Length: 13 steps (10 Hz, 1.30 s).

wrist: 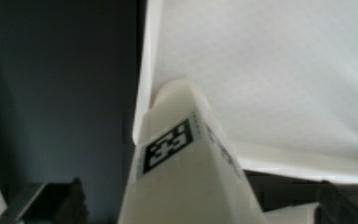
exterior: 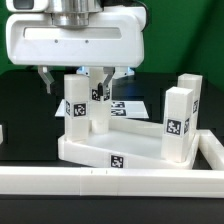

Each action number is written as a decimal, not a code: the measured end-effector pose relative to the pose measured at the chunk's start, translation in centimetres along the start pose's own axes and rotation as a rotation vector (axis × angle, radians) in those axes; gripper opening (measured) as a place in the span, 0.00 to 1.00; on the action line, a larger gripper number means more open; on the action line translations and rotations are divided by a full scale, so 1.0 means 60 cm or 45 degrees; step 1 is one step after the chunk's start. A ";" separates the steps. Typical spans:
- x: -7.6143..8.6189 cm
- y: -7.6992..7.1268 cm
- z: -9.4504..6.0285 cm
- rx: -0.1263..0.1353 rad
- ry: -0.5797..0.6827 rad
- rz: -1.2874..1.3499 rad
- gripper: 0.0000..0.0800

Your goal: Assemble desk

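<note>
We start with the desk top [exterior: 110,140], a white slab lying flat with its raised rim up, pushed against the long white rail [exterior: 120,182] at the front of the exterior view. Four legs stand upright in it: one at the exterior view's left [exterior: 74,103], one behind it [exterior: 98,100], two at the exterior view's right [exterior: 178,120], each with a tag.

The gripper [exterior: 76,82] hangs over the left leg, its fingers spread wide and holding nothing — the leg's top sits between them, slightly above their tips. The leg's long axis runs vertical, in line with the gripper's approach, so we judge that any coming move turns on going straight down over it or lifting clear.

In the wrist view the tagged leg [wrist: 179,150] rises between the dark fingertips [wrist: 60,198]; it is blurred. Whether the leg is fully seated in its socket stays hidden. The marker board [exterior: 130,106] shows only partly behind the legs.
</note>
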State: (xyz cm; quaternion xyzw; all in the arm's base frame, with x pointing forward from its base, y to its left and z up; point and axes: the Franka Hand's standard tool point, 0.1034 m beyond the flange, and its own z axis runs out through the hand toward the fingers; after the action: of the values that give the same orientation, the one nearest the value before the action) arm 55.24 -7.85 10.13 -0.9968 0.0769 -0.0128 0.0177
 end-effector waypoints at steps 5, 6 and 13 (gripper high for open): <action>-0.001 0.008 0.002 -0.009 -0.018 -0.416 0.81; -0.001 0.008 0.002 -0.013 -0.020 -0.436 0.81; -0.002 0.010 0.003 -0.018 -0.023 -0.331 0.36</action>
State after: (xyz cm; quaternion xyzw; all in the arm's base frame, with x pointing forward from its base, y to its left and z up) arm 55.04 -8.43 9.95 -0.9985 -0.0532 -0.0056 0.0095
